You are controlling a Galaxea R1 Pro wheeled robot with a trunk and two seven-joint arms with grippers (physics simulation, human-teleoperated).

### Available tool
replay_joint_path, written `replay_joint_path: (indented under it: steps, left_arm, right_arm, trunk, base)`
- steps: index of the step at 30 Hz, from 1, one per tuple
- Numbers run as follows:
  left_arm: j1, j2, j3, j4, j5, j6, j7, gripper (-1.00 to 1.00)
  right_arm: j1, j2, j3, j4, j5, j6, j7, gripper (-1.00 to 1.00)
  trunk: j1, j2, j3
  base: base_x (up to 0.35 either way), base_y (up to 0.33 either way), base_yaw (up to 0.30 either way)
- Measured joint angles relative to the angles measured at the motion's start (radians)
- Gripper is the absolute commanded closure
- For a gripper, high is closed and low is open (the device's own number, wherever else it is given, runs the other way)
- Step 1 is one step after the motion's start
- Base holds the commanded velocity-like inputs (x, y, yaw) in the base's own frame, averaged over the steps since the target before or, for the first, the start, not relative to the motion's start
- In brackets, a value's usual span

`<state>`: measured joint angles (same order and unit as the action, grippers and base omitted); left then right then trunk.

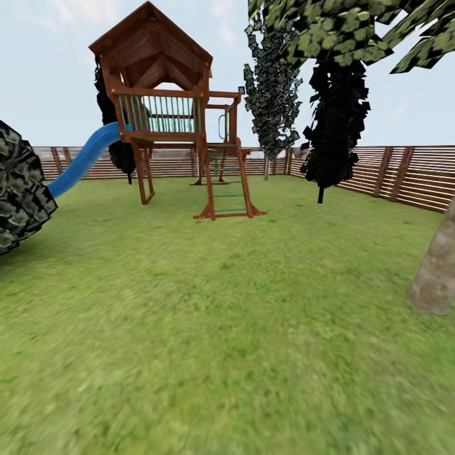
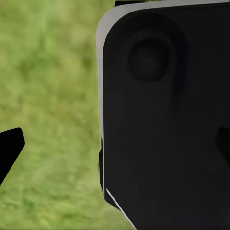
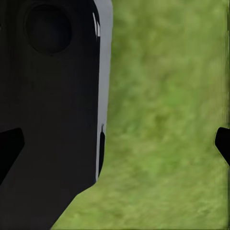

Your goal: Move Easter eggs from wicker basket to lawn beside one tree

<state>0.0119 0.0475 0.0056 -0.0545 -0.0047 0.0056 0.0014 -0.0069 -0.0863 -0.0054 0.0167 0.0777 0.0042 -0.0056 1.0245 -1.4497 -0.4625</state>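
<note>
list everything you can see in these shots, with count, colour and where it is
lawn: one, green, whole foreground
wooden fence: one, brown slats, along the far and right edges
playhouse tower: one, red-brown with green railings, centre left
slide: one, blue, off the tower's left side
climbing ladder: one, red-brown with green rungs, at the tower's right
dark conifer: one, near-black, right of centre
mottled tree: one, green-white, by the far fence
tree trunk: one, smooth grey-brown, right edge
bush: one, dark mottled, left edge
left gripper: black fingertips, open over grass
right gripper: black fingertips, open over grass
</note>
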Motion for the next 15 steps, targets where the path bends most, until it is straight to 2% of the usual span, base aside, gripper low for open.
replay_joint_path:
  steps: [15]
  left_arm:
    - [0.0, 0.0, 0.0, 0.0, 0.001, 0.0, 0.0, -1.0]
  right_arm:
    - [0.0, 0.0, -0.001, -0.001, -0.001, 0.0, -0.001, -1.0]
  trunk:
    - [0.0, 0.0, 0.0]
  base:
    - [0.294, -0.148, 0.0]
